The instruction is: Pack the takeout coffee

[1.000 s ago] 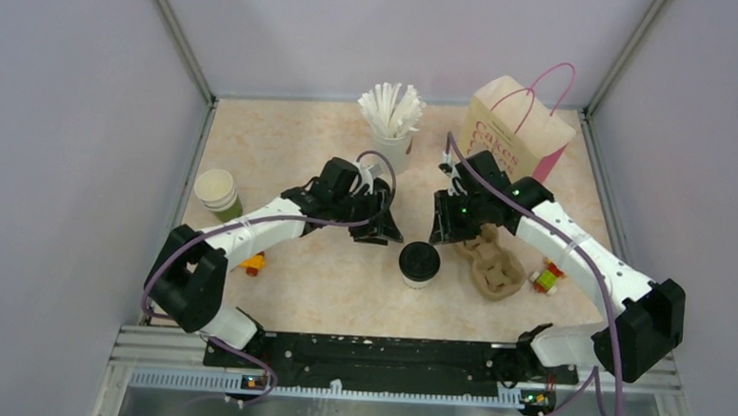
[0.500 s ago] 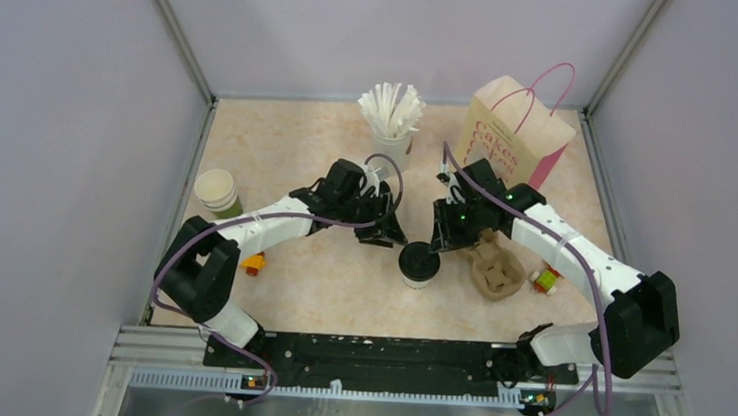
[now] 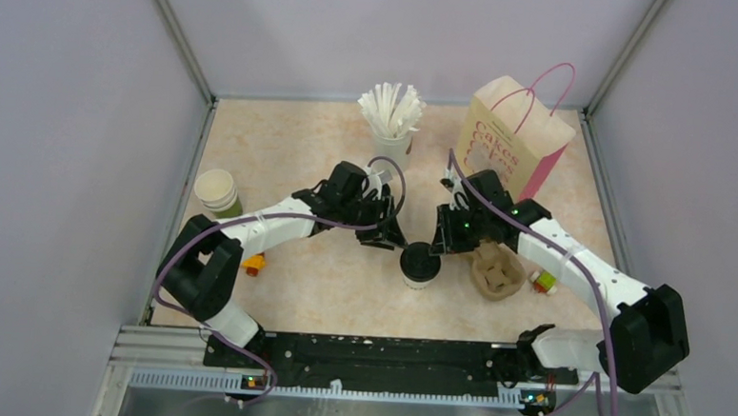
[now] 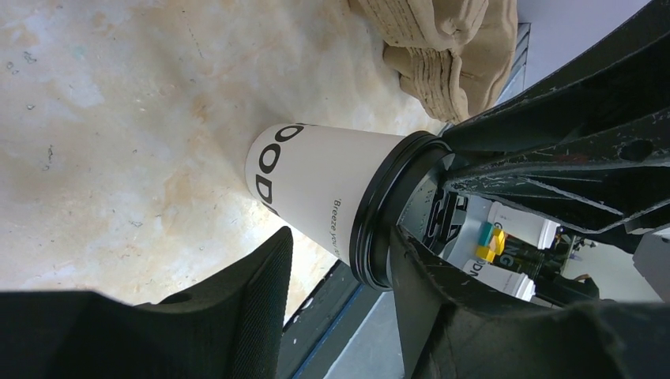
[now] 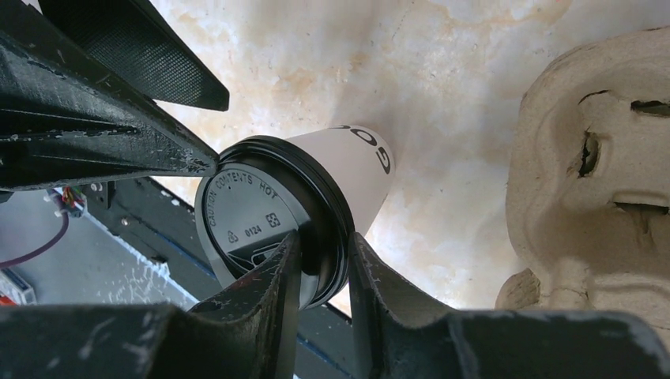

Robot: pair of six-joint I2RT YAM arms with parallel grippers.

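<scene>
Nearest the arm bases, the takeout coffee (image 3: 419, 264) stands upright on the marbled table (image 3: 283, 137), about midway between the two arms. Its black lid is on and its white wall carries black lettering. The left gripper (image 3: 389, 236) reaches it from the left with its jaws apart and the cup framed between the fingertips, one by the paper wall and the other by the lid's rim (close on both sides, but no clamp shows). The right gripper (image 3: 438, 246) meets the cup from the right. One of its fingers (image 5: 269, 300) lies over the lid's top and the other sits just outside the rim, so the rim fills the narrow gap; I cannot tell whether it is actually pinching. Just right of the cup lies a brown pulp cup carrier (image 3: 497, 270). Farther back on the left, a stack of lidless paper cups (image 3: 216, 190) stands near the wall. At the far side are a white cup of straws (image 3: 392, 123) and a cream paper bag (image 3: 512, 139) with pink handles.
</scene>
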